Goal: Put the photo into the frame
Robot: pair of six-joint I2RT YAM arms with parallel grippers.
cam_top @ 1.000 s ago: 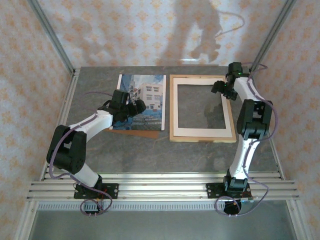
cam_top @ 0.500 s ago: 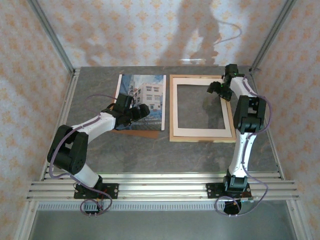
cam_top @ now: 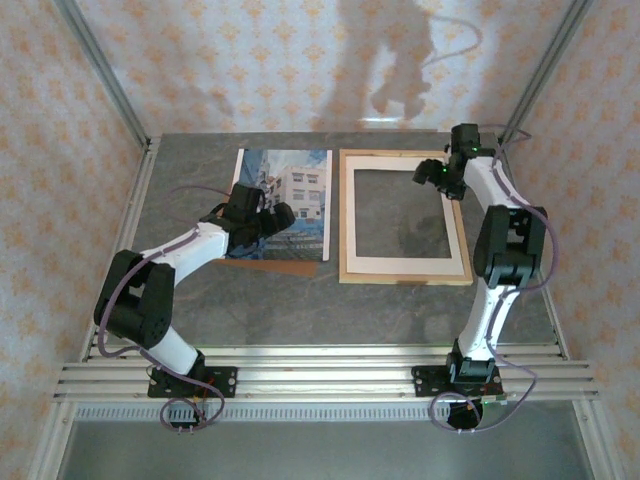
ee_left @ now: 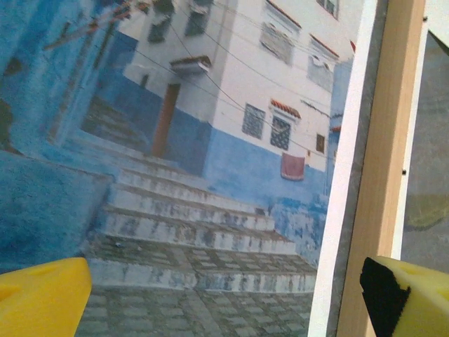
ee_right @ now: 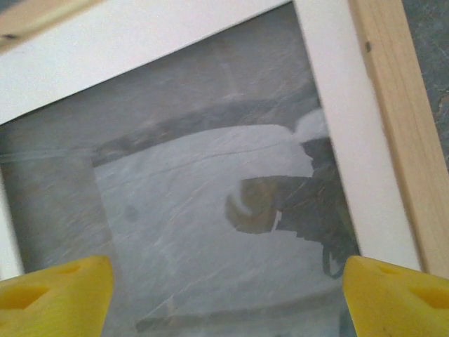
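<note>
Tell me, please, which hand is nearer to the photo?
Left. The left hand is open right above the photo's near half; the right hand is open above the frame's far right corner, across the frame from the photo.

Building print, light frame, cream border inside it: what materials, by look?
Rectangular building photo print: likely paper, matte-looking, thin white edge, no glare.
Thin-edged light rectangular frame: natural wood, apparently unvarnished; faint grain, dull surface.
Cream window mat: probably cardboard, flat matte, clean-cut inner edge.
</note>
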